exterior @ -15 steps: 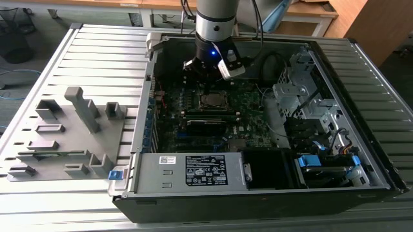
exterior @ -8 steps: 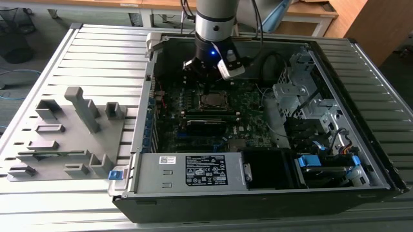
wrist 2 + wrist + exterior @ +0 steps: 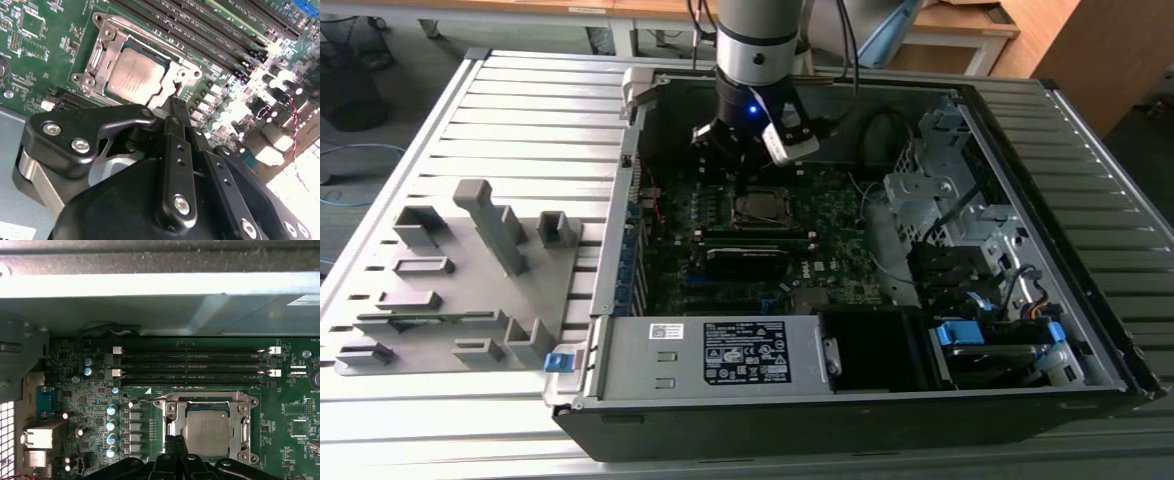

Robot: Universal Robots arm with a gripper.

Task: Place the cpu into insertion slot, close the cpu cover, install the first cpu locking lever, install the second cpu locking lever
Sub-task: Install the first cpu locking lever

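Room light dims inside the computer case (image 3: pixel 827 435), and glare, perhaps a lamp's, whitens the motherboard (image 3: pixel 45 65) edge.

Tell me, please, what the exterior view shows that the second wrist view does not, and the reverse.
The exterior view adds the whole open case, the power supply and a grey fixture tray on the exterior view's left. The second wrist view adds the cpu cover framing the chip. Both share the cpu, with the pincer close beside it.

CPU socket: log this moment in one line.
cpu: seated | cpu cover: down around it | gripper: at cover's edge
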